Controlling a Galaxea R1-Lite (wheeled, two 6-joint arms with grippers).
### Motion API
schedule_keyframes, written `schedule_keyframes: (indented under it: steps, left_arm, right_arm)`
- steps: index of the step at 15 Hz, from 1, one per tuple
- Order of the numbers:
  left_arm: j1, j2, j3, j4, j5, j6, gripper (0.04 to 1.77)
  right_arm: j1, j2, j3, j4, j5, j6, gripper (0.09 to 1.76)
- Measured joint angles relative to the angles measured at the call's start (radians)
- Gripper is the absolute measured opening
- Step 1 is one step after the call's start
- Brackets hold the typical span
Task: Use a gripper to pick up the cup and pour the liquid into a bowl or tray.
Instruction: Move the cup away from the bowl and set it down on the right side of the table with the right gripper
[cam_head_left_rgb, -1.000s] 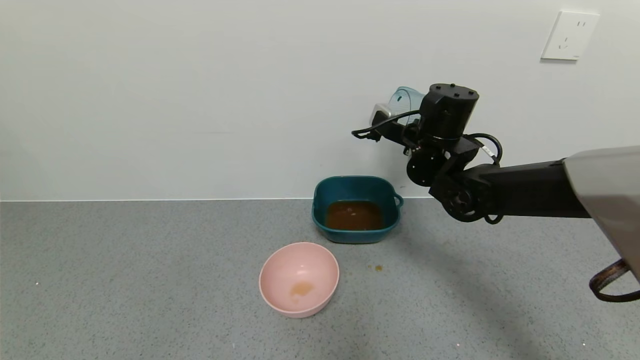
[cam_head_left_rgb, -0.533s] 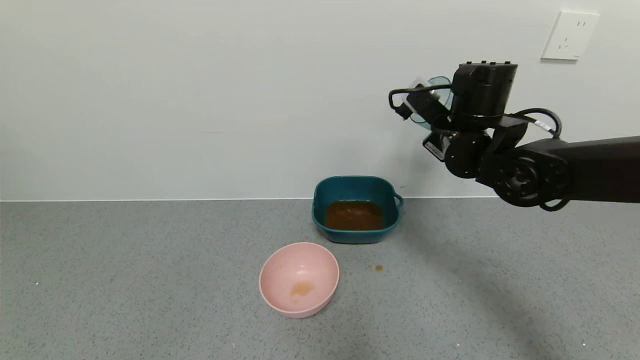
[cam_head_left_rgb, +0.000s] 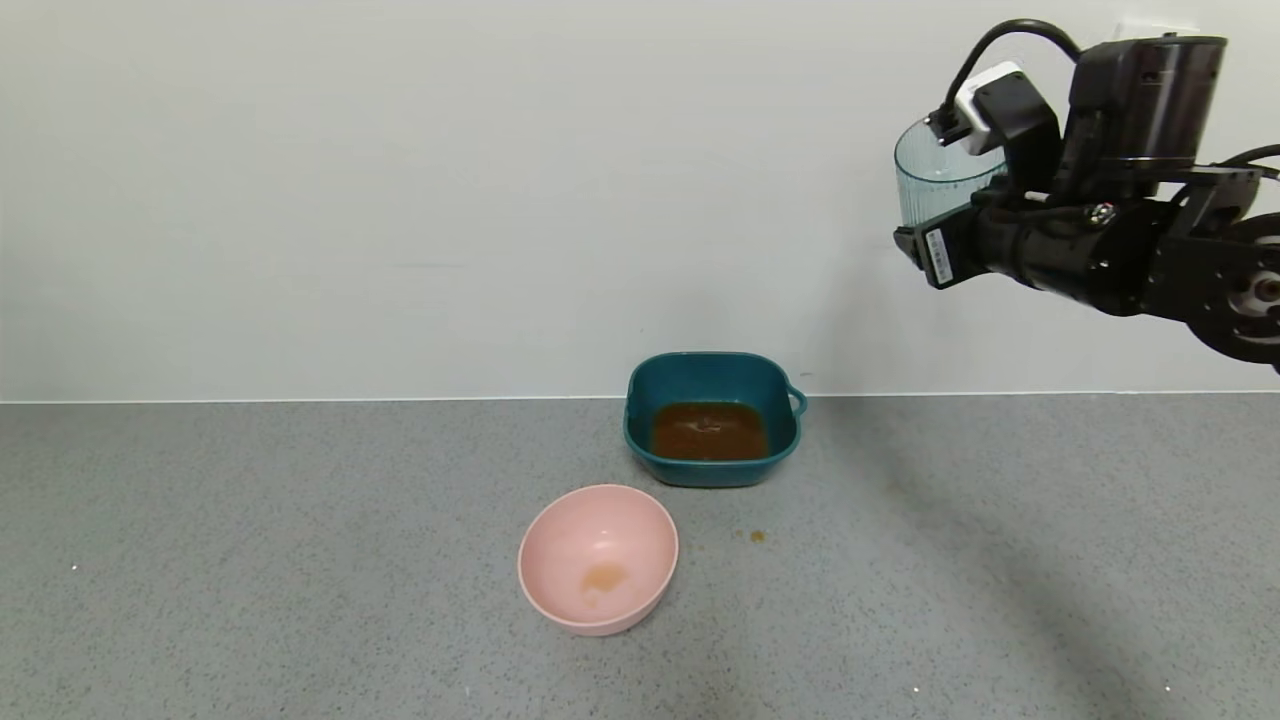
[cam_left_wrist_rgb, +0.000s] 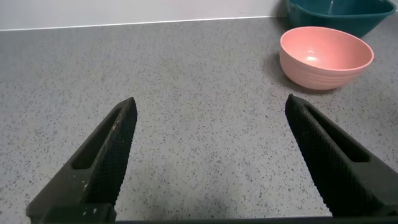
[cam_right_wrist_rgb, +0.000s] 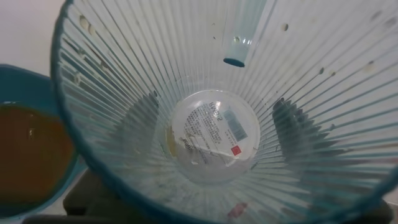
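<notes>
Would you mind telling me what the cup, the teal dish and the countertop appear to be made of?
The cup, held by the right gripper, looks like clear blue-tinted plastic: see-through ribbed walls, label visible through its base. The teal dish seems moulded matte plastic, with rounded corners and a loop handle. The countertop looks like speckled grey stone or laminate; I cannot tell which.

No legible text anywhere. Small white label (cam_head_left_rgb: 937, 256) on black right tool & round sticker (cam_right_wrist_rgb: 214, 132) under translucent ribbed blue-grey plastic cup (cam_right_wrist_rgb: 205, 93): print too small to read.

Right gripper (cam_head_left_rgb: 965, 215) raised, clamped; left gripper (cam_left_wrist_rgb: 211, 155) low (fingers spread).
</notes>
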Motion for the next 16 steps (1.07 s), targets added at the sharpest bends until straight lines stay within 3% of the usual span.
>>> schedule_keyframes:
  steps: [6,8,12,16]
  left_arm:
    - [0.000,0.000,0.000,0.000,0.000,0.000,1.72]
    - [0.000,0.000,0.000,0.000,0.000,0.000,1.72]
    - [0.000,0.000,0.000,0.000,0.000,0.000,1.72]
    - [0.000,0.000,0.000,0.000,0.000,0.000,1.72]
  right_arm:
    - [-0.189,-0.137,0.286,-0.037,0.283,0.159,1.30]
    - [-0.258,-0.162,0.387,-0.166,0.343,0.189,1.30]
    - [-0.345,-0.135,0.576,-0.474,0.392,0.204,1.30]
    - [-0.369,-0.110,0.633,-0.490,0.394,0.253,1.30]
